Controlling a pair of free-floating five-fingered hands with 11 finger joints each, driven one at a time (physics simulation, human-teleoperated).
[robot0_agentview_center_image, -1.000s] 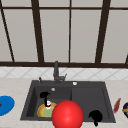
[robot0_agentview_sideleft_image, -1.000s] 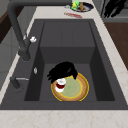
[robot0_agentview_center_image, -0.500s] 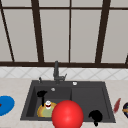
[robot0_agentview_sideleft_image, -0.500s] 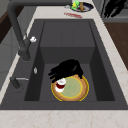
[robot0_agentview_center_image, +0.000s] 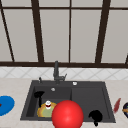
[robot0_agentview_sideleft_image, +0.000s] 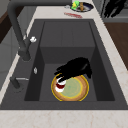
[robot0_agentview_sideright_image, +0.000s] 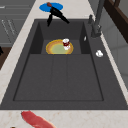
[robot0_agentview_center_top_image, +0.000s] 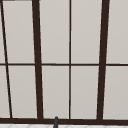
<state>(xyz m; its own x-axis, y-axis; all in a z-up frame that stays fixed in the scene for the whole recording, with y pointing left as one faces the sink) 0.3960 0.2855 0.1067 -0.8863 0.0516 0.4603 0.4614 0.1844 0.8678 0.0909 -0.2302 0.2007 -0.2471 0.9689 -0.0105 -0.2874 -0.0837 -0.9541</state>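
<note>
A blue plate (robot0_agentview_center_image: 5, 105) lies on the left counter. The left hand (robot0_agentview_sideleft_image: 75, 67) hovers over the sink's left basin (robot0_agentview_center_image: 30, 100), fingers stretched out straight, holding nothing, up and to the left of a small red-and-white cup (robot0_agentview_sideleft_image: 60, 85) on a yellow plate (robot0_agentview_sideleft_image: 73, 90). The right hand (robot0_agentview_center_image: 95, 116) hangs near the sink's front right edge, fingers curled, holding nothing.

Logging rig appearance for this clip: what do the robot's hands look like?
Two free-floating hands, plain matte black and human-shaped, with slender fingers and no arm or wrist behind them. No cables, markings or sleeves show. The left hand and right hand look alike.
</note>
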